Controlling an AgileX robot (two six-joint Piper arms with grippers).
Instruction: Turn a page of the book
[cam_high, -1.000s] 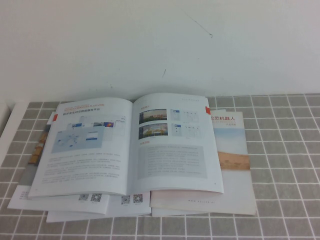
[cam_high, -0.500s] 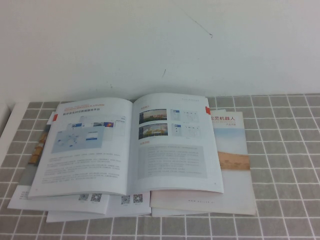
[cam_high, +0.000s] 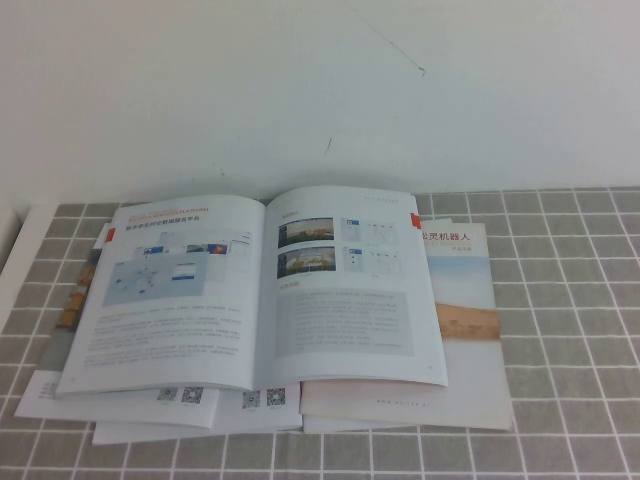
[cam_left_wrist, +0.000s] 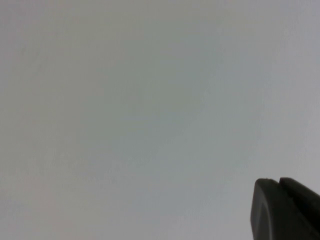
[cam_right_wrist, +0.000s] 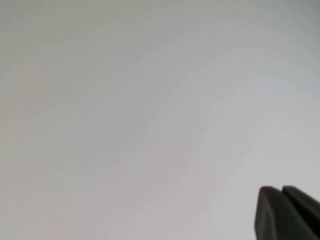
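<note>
The book lies open on top of a pile of booklets in the high view, with red tabs at its upper outer corners. The page, its right-hand leaf, lies flat and shows two small stacked photos above grey text. Neither arm shows in the high view. My left gripper shows in the left wrist view as two dark fingertips pressed together against a blank pale surface. My right gripper looks the same in the right wrist view. Both are shut and empty, with no book in their views.
A beige-covered booklet sticks out from under the book on the right. White booklets with QR codes stick out at the front. The pile rests on a grey checked cloth against a white wall.
</note>
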